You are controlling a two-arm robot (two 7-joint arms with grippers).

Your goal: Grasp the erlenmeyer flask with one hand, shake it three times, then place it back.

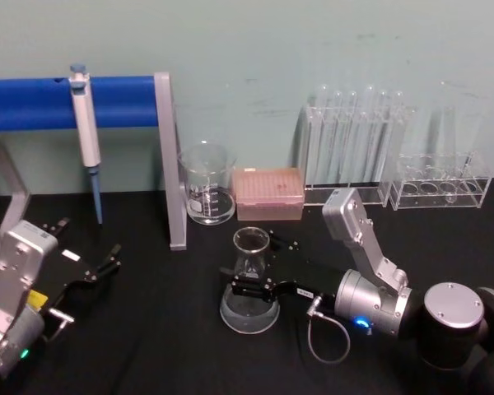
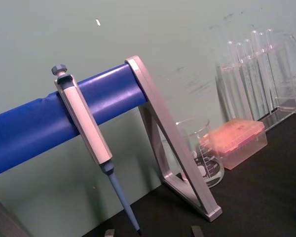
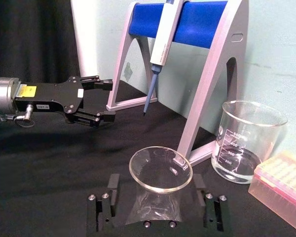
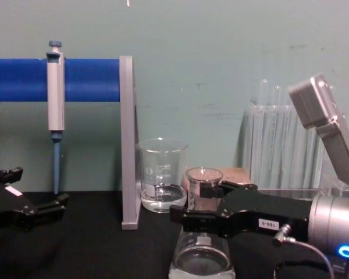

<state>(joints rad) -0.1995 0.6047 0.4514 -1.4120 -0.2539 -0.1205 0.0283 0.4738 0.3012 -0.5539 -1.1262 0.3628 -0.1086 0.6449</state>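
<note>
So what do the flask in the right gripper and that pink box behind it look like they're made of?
Erlenmeyer flask: clear glass by the look, glossy, with the table showing through its base. Pink box: probably translucent plastic, matte, with a grid faintly visible on top. Right gripper is open around the flask's neck.

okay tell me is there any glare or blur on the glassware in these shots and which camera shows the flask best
Head view: soft overall, test tubes nearly wash into the wall. Right wrist view: sharpest, erlenmeyer flask rim crisp between the right gripper fingers, beaker markings legible. Chest view: flask base reflects light; left gripper dark against the black table.
</note>
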